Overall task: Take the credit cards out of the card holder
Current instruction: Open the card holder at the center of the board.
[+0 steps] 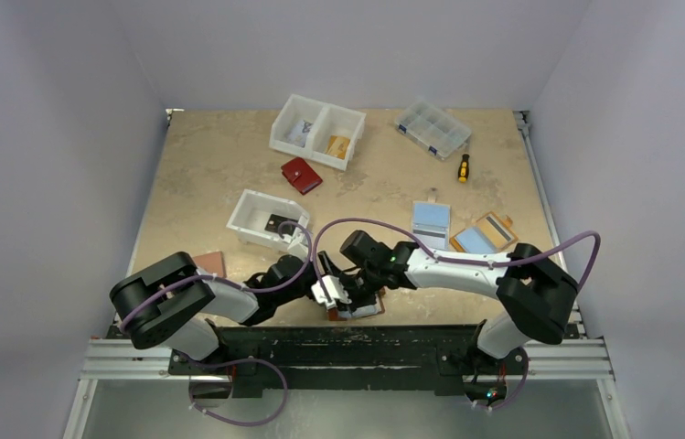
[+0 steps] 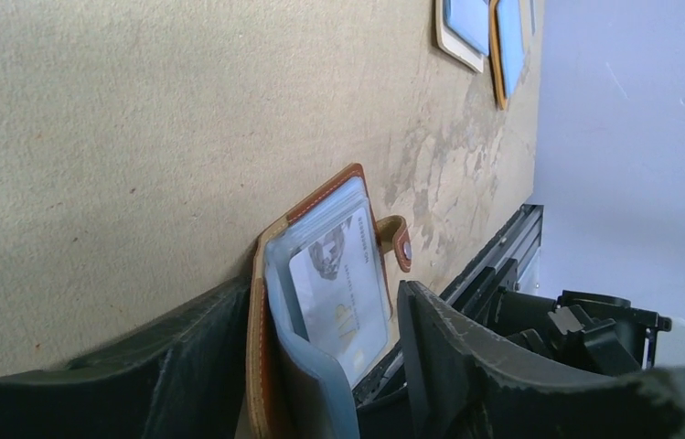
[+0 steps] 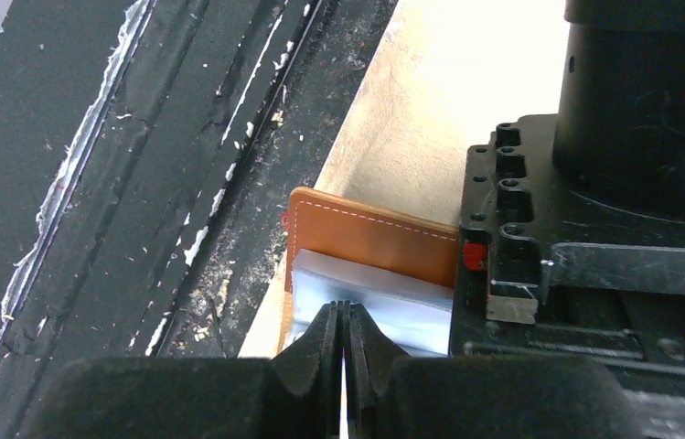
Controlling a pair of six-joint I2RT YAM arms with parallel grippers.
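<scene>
The card holder (image 1: pixel 362 308) lies open at the table's near edge, brown outside with clear blue-tinted sleeves. In the left wrist view the holder (image 2: pixel 318 198) stands between my left gripper's (image 2: pixel 318 306) spread fingers; its cover lies against one finger, with a gap to the other. A pale credit card (image 2: pixel 343 285) shows inside a sleeve. My right gripper (image 3: pixel 344 307) is shut, its tips on the sleeves of the holder (image 3: pixel 370 240). A thin pale sliver shows between its fingers; I cannot tell what it is. From above, both grippers, left (image 1: pixel 329 291) and right (image 1: pixel 368 285), meet at the holder.
The black rail (image 1: pixel 366 340) runs just past the holder. Further back are a white bin (image 1: pixel 249 212), a two-part white tray (image 1: pixel 317 131), a red wallet (image 1: pixel 302 175), a clear organiser (image 1: pixel 432 128), a screwdriver (image 1: pixel 463 167) and blue and tan holders (image 1: pixel 432 219).
</scene>
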